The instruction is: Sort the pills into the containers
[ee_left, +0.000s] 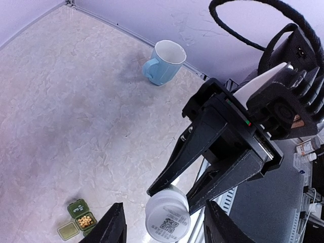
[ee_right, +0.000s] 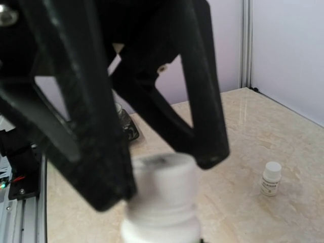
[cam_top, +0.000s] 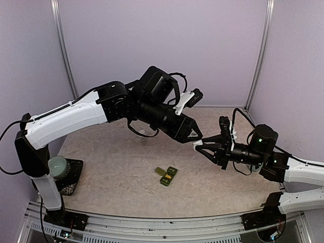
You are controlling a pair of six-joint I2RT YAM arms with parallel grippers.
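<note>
Left claw [ee_left: 163,207]: spread, straddling my white bottle [ee_left: 167,220].
Right claw [cam_top: 198,145]: pinching the white bottle.
Pill box [ee_left: 78,221]: on the table [ee_left: 76,126], well below my claws.

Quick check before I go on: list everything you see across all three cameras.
white plastic bottle with a printed code: one, white, in the air between the two grippers
small white bottle: one, white, upright on the table
dark green three-compartment pill container: one, green, yellowish inside, mid-table
yellow pills: several, yellow, in one open compartment
pale blue mug: one, on the table by a wall
pale green cylinder: one, on a black base beside the left arm
beige marbled table: one
left gripper: black, open, fingers either side of the held bottle
right gripper: black, shut on that bottle
</note>
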